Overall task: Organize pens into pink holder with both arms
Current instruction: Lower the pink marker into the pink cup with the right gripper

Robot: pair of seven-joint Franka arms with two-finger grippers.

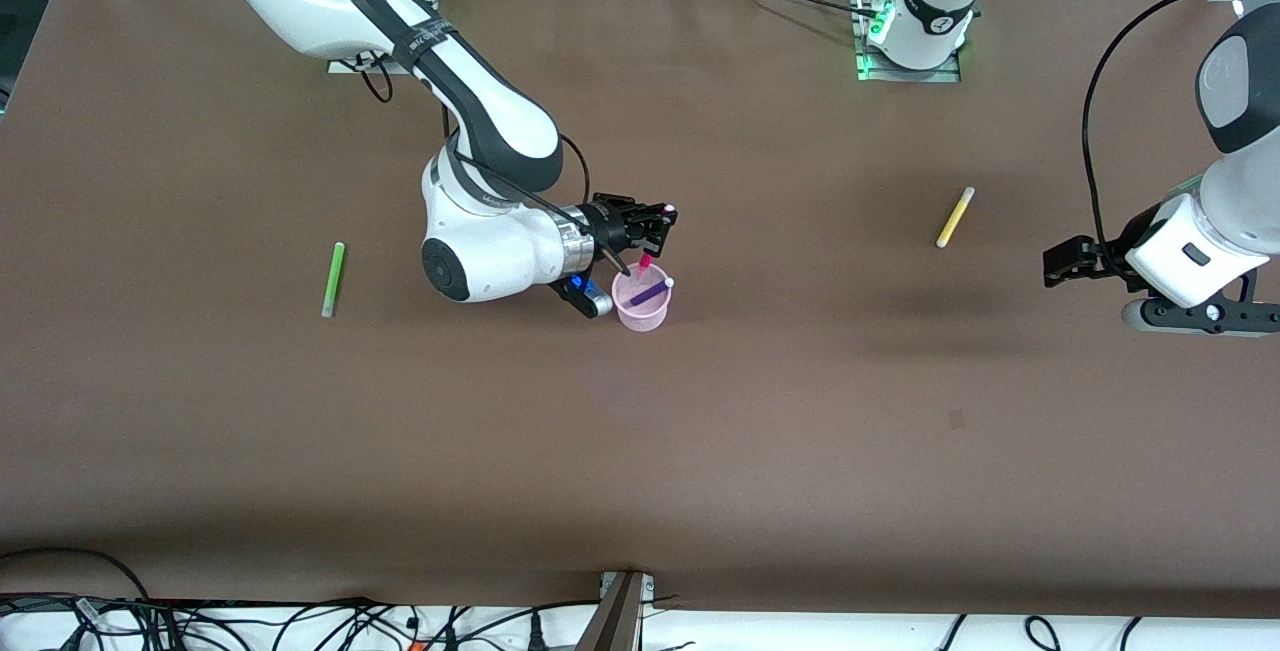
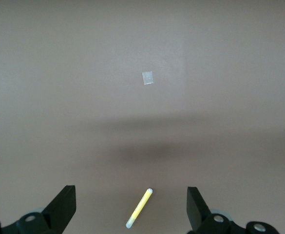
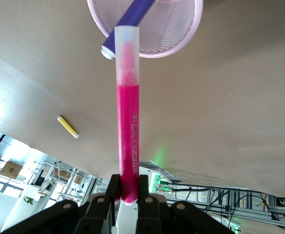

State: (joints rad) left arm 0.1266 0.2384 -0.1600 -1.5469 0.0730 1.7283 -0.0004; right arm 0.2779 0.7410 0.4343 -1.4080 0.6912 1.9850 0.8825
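The magenta pen (image 3: 127, 117) is pinched in the right gripper (image 1: 655, 221) jaws, its long axis aimed at the pink holder (image 1: 641, 312) just below, where the purple pen (image 1: 650, 293) leans; the left gripper (image 1: 1062, 261) jaws are spread, the yellow pen (image 2: 139, 208) lying lengthwise just ahead on the worktop (image 1: 800, 411)

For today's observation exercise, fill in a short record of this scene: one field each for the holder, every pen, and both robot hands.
pink holder: upright on the table, mid-table
purple pen: in the holder, leaning on its rim
magenta pen: gripped by the right hand, pale end at the holder's rim
green pen: lying on the table toward the right arm's end
yellow pen: lying on the table toward the left arm's end
right hand: shut on the magenta pen, over the holder
left hand: open, empty, waiting above the table beside the yellow pen
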